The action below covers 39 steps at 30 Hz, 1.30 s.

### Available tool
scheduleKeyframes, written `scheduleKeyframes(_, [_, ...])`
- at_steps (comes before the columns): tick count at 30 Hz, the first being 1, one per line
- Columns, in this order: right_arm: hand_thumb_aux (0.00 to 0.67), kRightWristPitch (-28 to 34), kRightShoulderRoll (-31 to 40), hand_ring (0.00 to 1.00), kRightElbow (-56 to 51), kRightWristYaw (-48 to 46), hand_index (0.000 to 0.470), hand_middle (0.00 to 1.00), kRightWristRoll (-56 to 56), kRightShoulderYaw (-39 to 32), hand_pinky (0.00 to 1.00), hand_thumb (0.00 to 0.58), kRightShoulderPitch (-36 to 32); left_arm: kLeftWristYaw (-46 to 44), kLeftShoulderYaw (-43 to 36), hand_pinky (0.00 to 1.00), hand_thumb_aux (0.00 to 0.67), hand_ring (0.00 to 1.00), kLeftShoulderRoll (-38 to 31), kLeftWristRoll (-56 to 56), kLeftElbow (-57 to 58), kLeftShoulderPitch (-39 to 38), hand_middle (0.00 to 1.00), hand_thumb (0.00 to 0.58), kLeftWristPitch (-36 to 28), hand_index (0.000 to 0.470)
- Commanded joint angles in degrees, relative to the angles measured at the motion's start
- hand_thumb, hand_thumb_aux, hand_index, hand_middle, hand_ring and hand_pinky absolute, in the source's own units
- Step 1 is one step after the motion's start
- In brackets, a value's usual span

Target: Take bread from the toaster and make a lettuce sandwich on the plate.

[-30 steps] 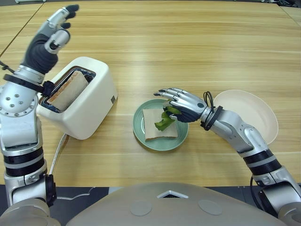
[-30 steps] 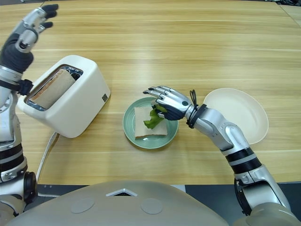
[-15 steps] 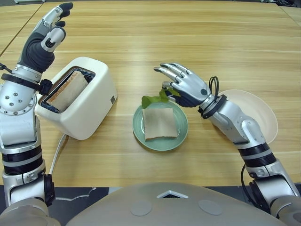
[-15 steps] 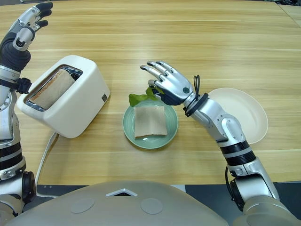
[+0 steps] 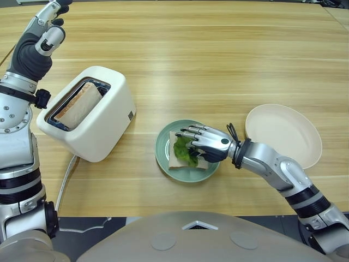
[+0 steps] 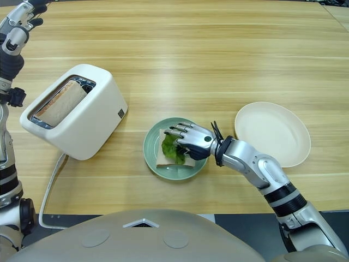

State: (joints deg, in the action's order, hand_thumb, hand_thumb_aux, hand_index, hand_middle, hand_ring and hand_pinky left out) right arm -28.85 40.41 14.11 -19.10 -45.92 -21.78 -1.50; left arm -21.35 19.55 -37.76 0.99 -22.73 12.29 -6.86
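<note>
Left eye view, right hand half-hiding lettuce on bread, grasp unclear, left hand cropped, likewise unclear.

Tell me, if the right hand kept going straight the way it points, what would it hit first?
The lettuce, lying just ahead of the right hand on the bread slice on the green plate. Whether they already touch is unclear. Farther along, probably the toaster.
</note>
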Motion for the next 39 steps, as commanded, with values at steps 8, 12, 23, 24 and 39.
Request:
scheduleKeyframes(8, [0.000, 0.4, 0.0, 0.00, 0.5, -1.1, 0.000, 0.00, 1.7, 2.3, 0.00, 0.000, 0.1, -4.2, -3.3, 0.00, 0.000, 0.00, -10.2, 14.9, 2.9, -11.8, 0.00, 0.000, 8.1, 0.000])
scheduleKeyframes(12, [0.000, 0.7, 0.5, 0.00, 3.9, -0.8, 0.000, 0.00, 4.1, 5.9, 0.00, 0.000, 0.2, -6.3, 0.9, 0.00, 0.000, 0.00, -14.9, 19.6, 2.6, -19.6, 0.00, 0.000, 12.8, 0.000])
scheduleKeyframes(23, [0.000, 1.2, -0.8, 0.00, 7.7, 0.3, 0.000, 0.00, 8.8, 12.2, 0.00, 0.000, -0.3, -5.7, -0.2, 0.00, 0.265, 0.00, -16.3, 27.6, 5.3, -22.5, 0.00, 0.368, 14.9, 0.186])
scheduleKeyframes(24, [0.000, 1.2, -0.9, 0.00, 7.3, 0.5, 0.000, 0.00, 8.7, 12.4, 0.00, 0.000, -0.4, -6.0, -0.8, 0.00, 0.670, 0.00, -16.2, 27.4, 5.6, -22.5, 0.00, 0.580, 15.4, 0.470])
scheduleKeyframes(39, [0.000, -0.9, -0.9, 0.00, -1.8, 6.4, 0.000, 0.00, 4.7, 11.9, 0.00, 0.000, -2.2, -0.4, 1.2, 0.00, 0.670, 0.00, -10.6, 15.7, 7.5, -10.6, 0.00, 0.580, 17.9, 0.470])
